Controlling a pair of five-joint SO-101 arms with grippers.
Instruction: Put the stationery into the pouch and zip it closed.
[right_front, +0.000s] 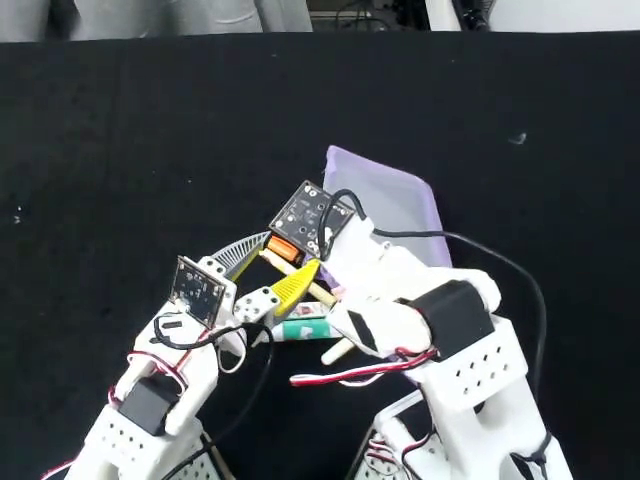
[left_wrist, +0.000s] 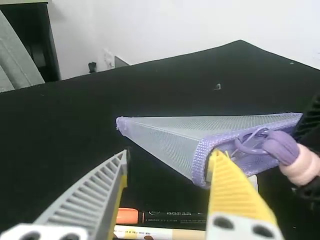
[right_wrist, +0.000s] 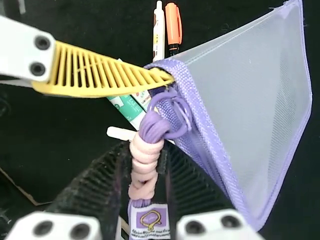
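Note:
A purple mesh pouch (right_front: 395, 195) (left_wrist: 200, 130) (right_wrist: 250, 100) lies on the black table. My right gripper (right_wrist: 145, 160) is shut on its pink and purple zipper pull (right_wrist: 150, 135) (left_wrist: 292, 152) at the pouch's near corner. My left gripper (left_wrist: 169, 157) (right_front: 290, 252) is open. Its yellow finger (left_wrist: 230, 190) (right_wrist: 95, 70) touches the purple trim at that corner, and its grey finger (left_wrist: 95, 195) stands apart beside the pouch. An orange marker (right_wrist: 173, 20) (right_front: 283, 248), a white pen (right_wrist: 158, 25) and a green and white stick (right_wrist: 127, 107) (right_front: 300, 328) lie outside the pouch, beneath the left gripper.
Both arm bases crowd the table's near edge (right_front: 300, 470). A black cable (right_front: 470, 240) runs from the right arm across the pouch's near side. Bare black table (right_front: 150, 130) stretches to the left and behind the pouch.

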